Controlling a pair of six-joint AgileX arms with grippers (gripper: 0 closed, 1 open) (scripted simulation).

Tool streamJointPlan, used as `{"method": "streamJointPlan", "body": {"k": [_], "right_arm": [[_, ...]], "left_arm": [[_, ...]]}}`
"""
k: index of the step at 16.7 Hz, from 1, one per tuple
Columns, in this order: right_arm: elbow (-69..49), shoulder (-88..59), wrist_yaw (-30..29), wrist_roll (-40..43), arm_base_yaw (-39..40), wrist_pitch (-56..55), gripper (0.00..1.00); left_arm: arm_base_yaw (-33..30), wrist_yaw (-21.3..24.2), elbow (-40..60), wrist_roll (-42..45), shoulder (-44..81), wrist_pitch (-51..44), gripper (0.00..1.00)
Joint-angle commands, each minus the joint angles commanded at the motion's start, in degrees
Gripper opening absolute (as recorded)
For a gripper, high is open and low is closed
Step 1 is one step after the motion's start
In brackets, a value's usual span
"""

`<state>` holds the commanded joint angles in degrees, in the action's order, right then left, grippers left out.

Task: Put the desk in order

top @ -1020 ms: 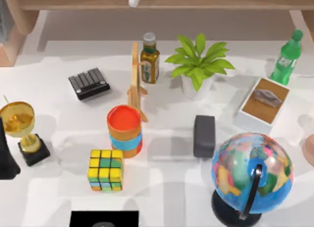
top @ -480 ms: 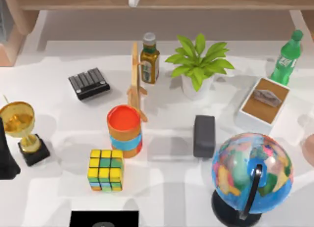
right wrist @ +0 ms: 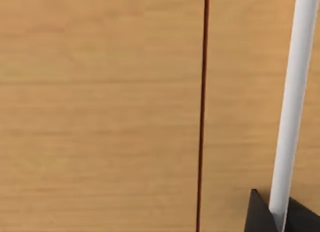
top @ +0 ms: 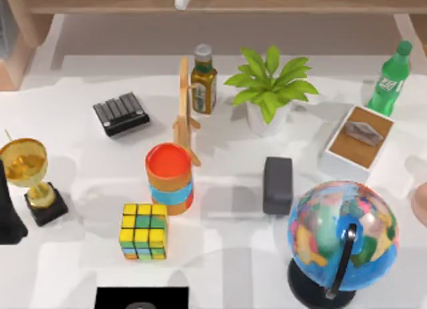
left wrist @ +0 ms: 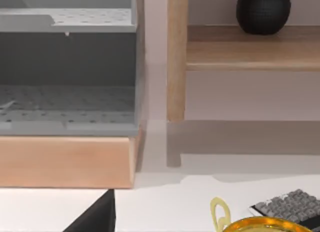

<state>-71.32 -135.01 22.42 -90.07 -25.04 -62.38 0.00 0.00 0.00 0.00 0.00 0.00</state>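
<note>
A broad white desk [top: 227,255] spreads across the top view, crowded with objects. Nearest, at its front edge, lies a black slab [top: 141,297], and to the right stands a globe [top: 342,232] on a dark stand. Just behind the slab sits a colour cube [top: 143,230], then an orange cup with a blue band [top: 169,178], and a dark grey block [top: 277,183] between cup and globe. At the left edge stands a gold trophy [top: 27,165] on a black base, beside a dark shape [top: 8,212] that may belong to the left arm; I cannot tell the state of either claw. Farther back are a black keypad [top: 121,113], an upright wooden stand [top: 185,109], a brown bottle [top: 203,80], a potted plant [top: 269,89], a white tray [top: 357,139] and a green bottle [top: 390,79]. Farthest runs a wooden shelf [top: 213,1].
</note>
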Motion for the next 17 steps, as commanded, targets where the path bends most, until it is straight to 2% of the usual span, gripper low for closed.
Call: {"method": "streamJointPlan", "body": {"k": [2, 15, 17], "right_arm": [[0.0, 0.0, 0.0, 0.0, 0.0, 0.0, 0.0], [0.0, 0.0, 0.0, 0.0, 0.0, 0.0, 0.98], [0.0, 0.0, 0.0, 0.0, 0.0, 0.0, 1.0]], "left_arm": [[0.0, 0.0, 0.0, 0.0, 0.0, 0.0, 1.0], [0.0, 0.0, 0.0, 0.0, 0.0, 0.0, 1.0], [0.0, 0.0, 0.0, 0.0, 0.0, 0.0, 1.0]]}}
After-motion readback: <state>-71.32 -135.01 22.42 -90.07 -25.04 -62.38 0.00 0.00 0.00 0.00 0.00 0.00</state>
